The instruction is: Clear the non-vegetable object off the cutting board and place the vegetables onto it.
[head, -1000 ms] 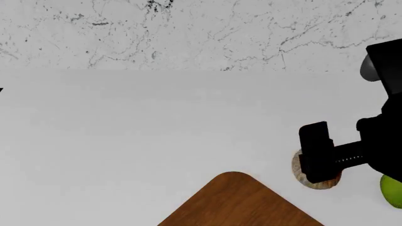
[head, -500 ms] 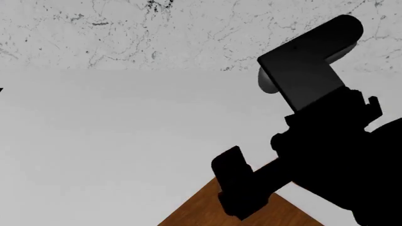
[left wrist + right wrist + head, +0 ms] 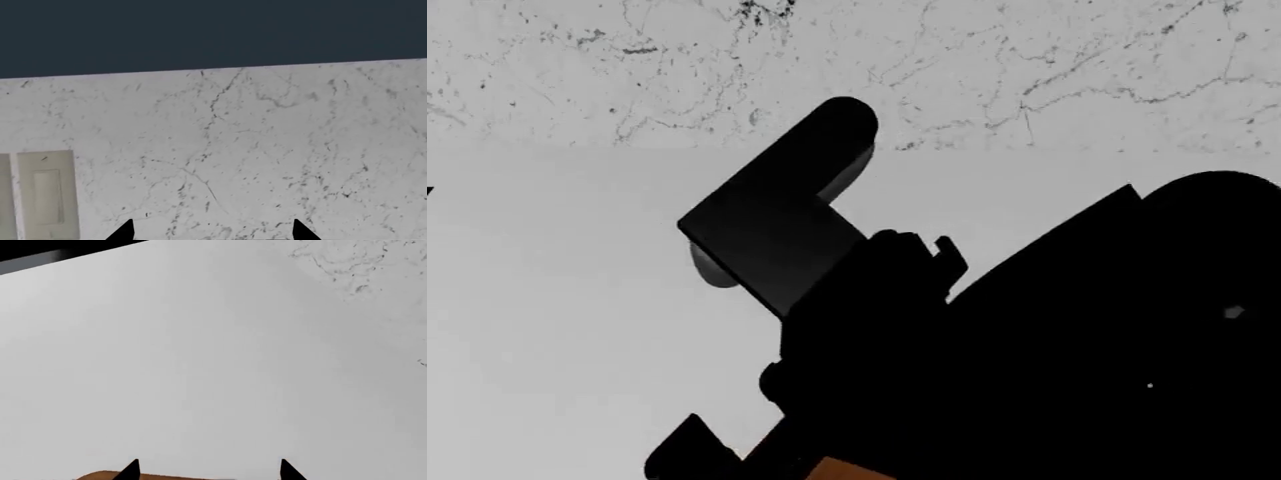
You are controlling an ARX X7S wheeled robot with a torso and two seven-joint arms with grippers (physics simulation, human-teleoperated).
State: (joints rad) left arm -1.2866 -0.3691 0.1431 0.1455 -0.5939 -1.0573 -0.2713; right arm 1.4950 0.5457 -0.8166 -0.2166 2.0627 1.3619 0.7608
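Head view first, and the right arm (image 3: 1014,340) is filling nearly the whole lower right of it, a big black mass sitting between the camera and the worktop. Peeking out underneath it is one small orange-brown sliver, the cutting board (image 3: 851,470), right at the bottom edge. That is all of the board showing from up here.

Over on the right wrist view, the right gripper (image 3: 208,471) is showing only two dark fingertips, standing well apart with nothing between them, so the claw is spread and empty. Just beyond those tips a rounded edge of the cutting board (image 3: 107,475) is showing, and past the board the pale countertop (image 3: 213,365) is running bare. My read: the arm is hanging over the board's far corner, its claw sweeping left past it.

As for what the board is carrying, I cannot tell; its surface is hidden. The non-vegetable object and the vegetables are not showing in any view right now.

Left wrist view: the left gripper (image 3: 212,231) is pointing well away from the board, at the marbled backsplash (image 3: 253,150) with a pale wall plate (image 3: 45,195) beside it. Its tips are also standing apart, holding nothing, apparently parked out of the way.
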